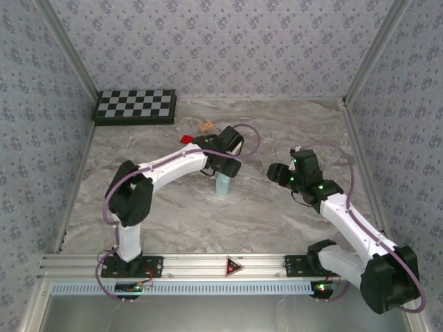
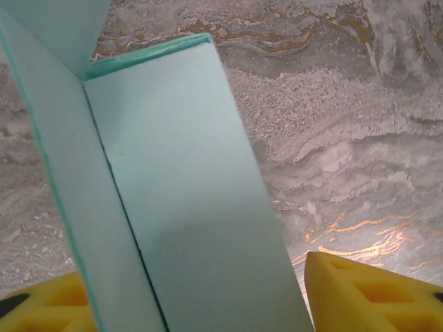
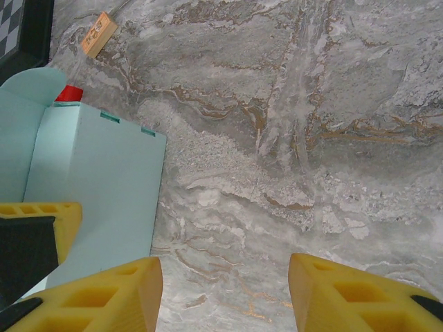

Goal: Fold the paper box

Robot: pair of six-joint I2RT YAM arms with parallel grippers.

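Observation:
The paper box [image 1: 223, 184] is pale aqua card, partly folded, standing on end in the middle of the marble table. My left gripper [image 1: 225, 168] comes down on it from above. In the left wrist view the paper box [image 2: 187, 207] fills the space between the yellow fingers [image 2: 374, 294], a creased flap folded out to its left, and both pads meet its sides. My right gripper [image 1: 280, 174] hovers to the right of the box, apart from it. In the right wrist view it [image 3: 225, 297] stands open over bare marble, with the paper box [image 3: 97, 180] to its left.
A small red block [image 1: 186, 138] and a tan wooden block [image 1: 206, 127] lie just behind the box. A black-and-white checkerboard [image 1: 135, 106] sits at the back left. Patterned walls close in the table [image 1: 291, 131] on three sides.

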